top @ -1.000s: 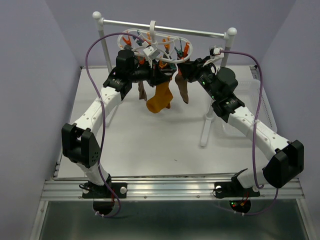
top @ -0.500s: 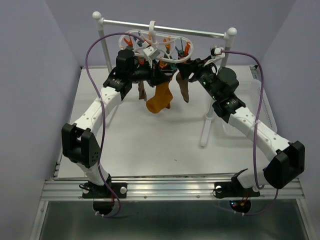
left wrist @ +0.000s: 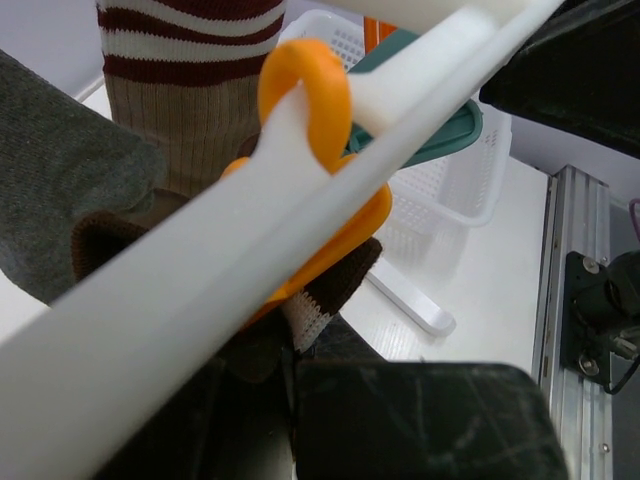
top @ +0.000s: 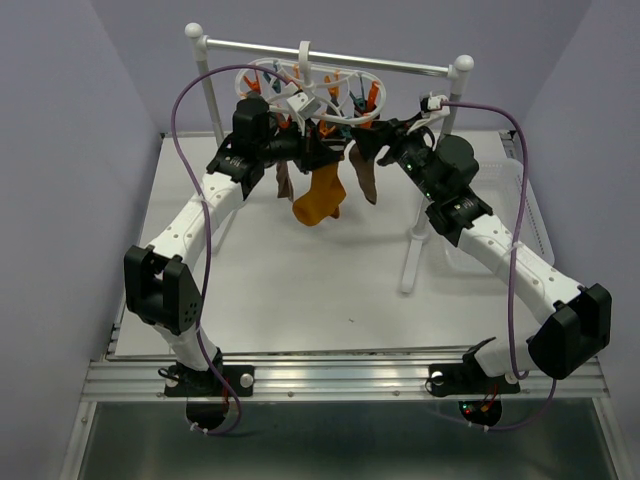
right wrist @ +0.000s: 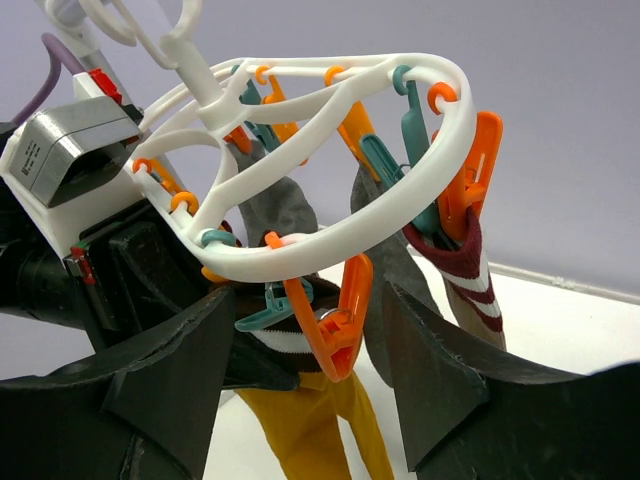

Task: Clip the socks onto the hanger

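The white hanger (top: 310, 92) hangs by its hook from the rack's crossbar, with several socks clipped under its ring (right wrist: 400, 215). A mustard-orange sock (top: 320, 196) with a brown and white cuff (left wrist: 330, 290) hangs in the middle. My left gripper (top: 322, 150) is shut on that cuff just below the ring, next to an orange clip (left wrist: 320, 235). My right gripper (right wrist: 310, 300) is open, its fingers standing either side of an orange clip (right wrist: 340, 325) without touching it. A striped sock (right wrist: 478, 275) and a grey sock (right wrist: 285, 205) hang from other clips.
The white two-post rack with its metal crossbar (top: 380, 64) stands at the back, its right post (top: 410, 250) beside my right arm. A white mesh basket (top: 522, 195) sits at the table's right edge. Purple cables loop above both arms.
My right gripper's jaws have spread wider around the orange clip. The hanger ring has shifted slightly. My left gripper has stayed shut on the cuff.
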### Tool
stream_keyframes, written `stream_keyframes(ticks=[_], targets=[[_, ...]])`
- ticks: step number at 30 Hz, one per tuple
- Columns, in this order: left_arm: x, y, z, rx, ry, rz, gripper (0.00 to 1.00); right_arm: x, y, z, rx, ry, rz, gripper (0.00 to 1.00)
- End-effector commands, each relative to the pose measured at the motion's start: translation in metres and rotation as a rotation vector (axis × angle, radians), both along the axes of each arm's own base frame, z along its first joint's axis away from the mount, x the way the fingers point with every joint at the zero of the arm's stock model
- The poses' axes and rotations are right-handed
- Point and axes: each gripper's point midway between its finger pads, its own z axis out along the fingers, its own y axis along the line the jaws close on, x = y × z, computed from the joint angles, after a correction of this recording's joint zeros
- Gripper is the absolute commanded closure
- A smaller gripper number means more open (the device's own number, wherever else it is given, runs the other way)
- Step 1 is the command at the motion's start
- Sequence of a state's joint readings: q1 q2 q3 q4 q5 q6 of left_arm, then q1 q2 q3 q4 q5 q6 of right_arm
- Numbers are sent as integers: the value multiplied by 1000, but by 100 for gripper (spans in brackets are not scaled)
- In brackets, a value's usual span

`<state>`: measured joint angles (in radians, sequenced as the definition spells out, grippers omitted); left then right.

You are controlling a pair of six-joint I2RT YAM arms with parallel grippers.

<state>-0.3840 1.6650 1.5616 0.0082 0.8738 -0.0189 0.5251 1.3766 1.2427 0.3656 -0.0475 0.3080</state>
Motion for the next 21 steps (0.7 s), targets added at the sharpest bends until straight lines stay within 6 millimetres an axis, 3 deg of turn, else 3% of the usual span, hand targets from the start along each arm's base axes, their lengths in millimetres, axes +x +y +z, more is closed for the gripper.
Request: stream_keyframes(ticks=[1, 21], targets=[[2, 1, 40, -44, -120, -18, 100, -14, -1, 30, -2, -87, 28, 35], [14, 7, 36, -33, -85, -10, 100, -8, 0, 29, -68, -108, 48, 33]])
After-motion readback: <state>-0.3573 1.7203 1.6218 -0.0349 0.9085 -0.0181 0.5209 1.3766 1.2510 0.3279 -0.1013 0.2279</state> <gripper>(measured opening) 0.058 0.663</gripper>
